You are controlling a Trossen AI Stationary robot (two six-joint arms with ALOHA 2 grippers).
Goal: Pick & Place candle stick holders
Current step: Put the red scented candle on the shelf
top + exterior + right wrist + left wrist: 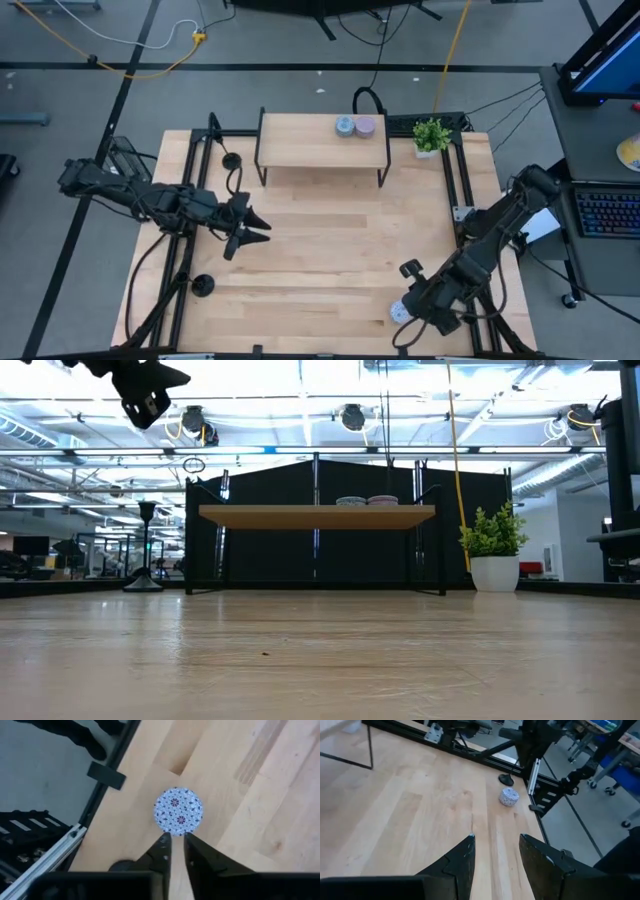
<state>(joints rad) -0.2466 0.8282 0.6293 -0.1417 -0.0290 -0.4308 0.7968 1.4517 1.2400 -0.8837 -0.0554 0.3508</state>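
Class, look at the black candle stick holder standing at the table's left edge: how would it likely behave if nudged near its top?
The black candle stick holder with disc base would probably tip, since its stem looks thin and tall. The wide flat base may resist light pushes. It seems rigid rather than floppy.

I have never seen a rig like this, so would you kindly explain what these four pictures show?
This is a robot with two dark arms at a pale wooden table. One picture looks straight down, one looks level across the table top, and one comes from each wrist.

The left tool is open and empty above bare wood. The right tool hovers over a round white patterned puck.

Three black candle stick holders with disc bases stand on the table: one back left, one front left and one by the right arm.

A small raised wooden shelf carries a grey puck and a lavender puck. A green potted plant stands beside it.
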